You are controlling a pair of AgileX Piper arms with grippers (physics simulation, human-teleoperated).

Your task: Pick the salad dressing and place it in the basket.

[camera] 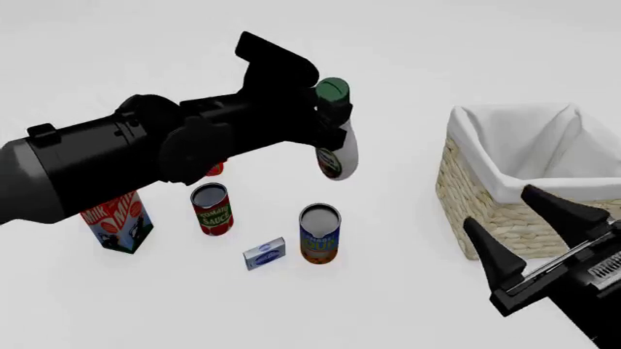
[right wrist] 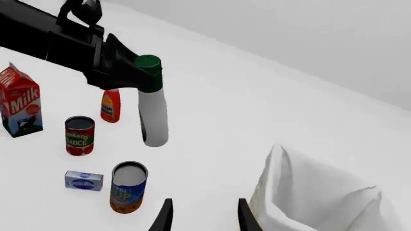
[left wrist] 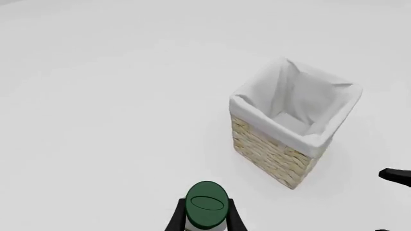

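Observation:
The salad dressing [camera: 338, 145], a white bottle with a dark green cap [left wrist: 207, 210], hangs upright in the air, with my left gripper [camera: 328, 109] shut on its neck just below the cap. It is well above the table and to the left of the basket [camera: 485, 211]. The right wrist view shows the bottle [right wrist: 153, 115] lifted clear of the cans. The wicker basket [left wrist: 276, 154] with its white lining stands to the right with nothing in it. My right gripper [camera: 519, 225] is open near the basket's front left corner, holding nothing.
On the table below the bottle stand a tomato sauce can [camera: 211, 209], a blue and orange can [camera: 319, 233], a small blue box [camera: 264, 253], a milk carton [camera: 118, 222] and a red bottle [right wrist: 110, 106].

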